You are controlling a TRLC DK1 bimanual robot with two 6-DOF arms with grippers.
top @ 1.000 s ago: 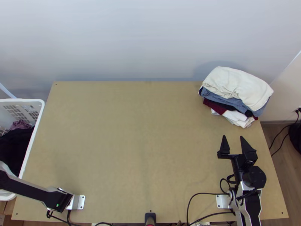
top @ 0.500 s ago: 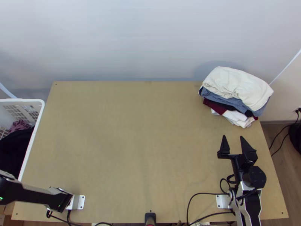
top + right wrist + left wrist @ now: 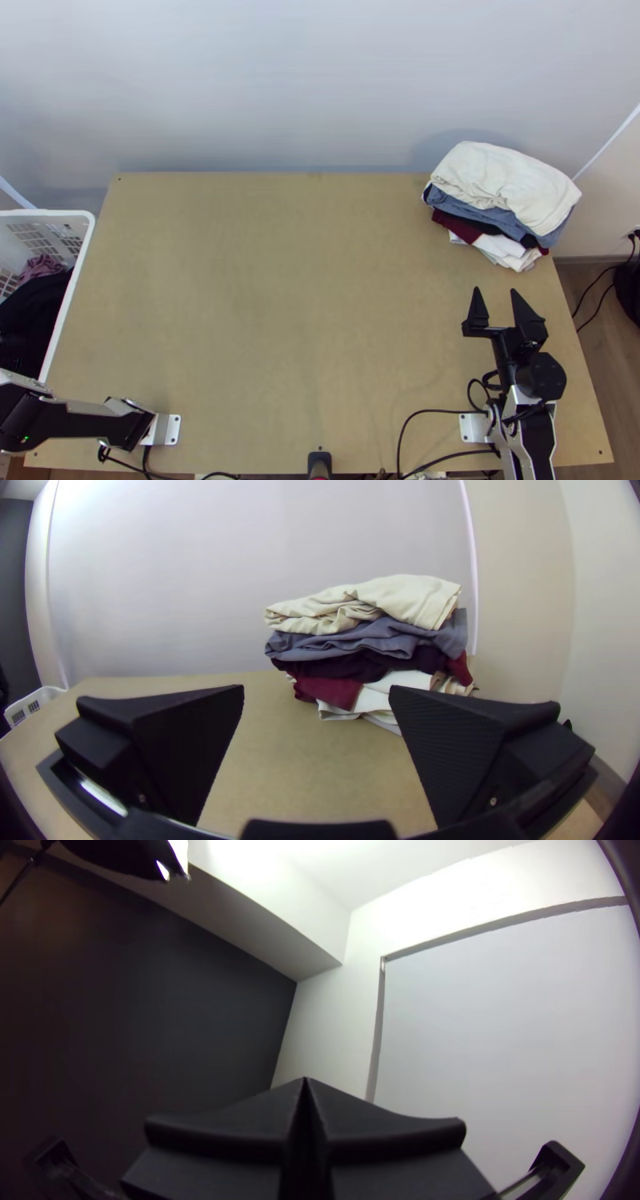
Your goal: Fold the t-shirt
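No t-shirt lies spread on the table [image 3: 280, 280]. Dark cloth [image 3: 36, 308] and a bit of mauve cloth [image 3: 42, 268] lie bunched in the white basket [image 3: 48, 214] at the left. My right gripper [image 3: 495, 290] stands open over the table's right part, in front of the folded stack; the right wrist view shows my right gripper [image 3: 317, 688] with a wide gap and nothing between its fingers. In the left wrist view my left gripper [image 3: 305, 1080] is shut with its tips together, holding nothing, facing wall and ceiling.
A stack of folded clothes, cream cloth [image 3: 504, 184] on top, sits at the table's back right corner; beneath are blue-grey, dark, maroon and white layers. Black cables [image 3: 424, 412] curve near the right base. The left arm [image 3: 80, 420] is raised at the near left corner.
The left arm's links have swung downward in the top view, toward the lower left corner, uncovering part of the basket. The right arm and the stack have stayed still.
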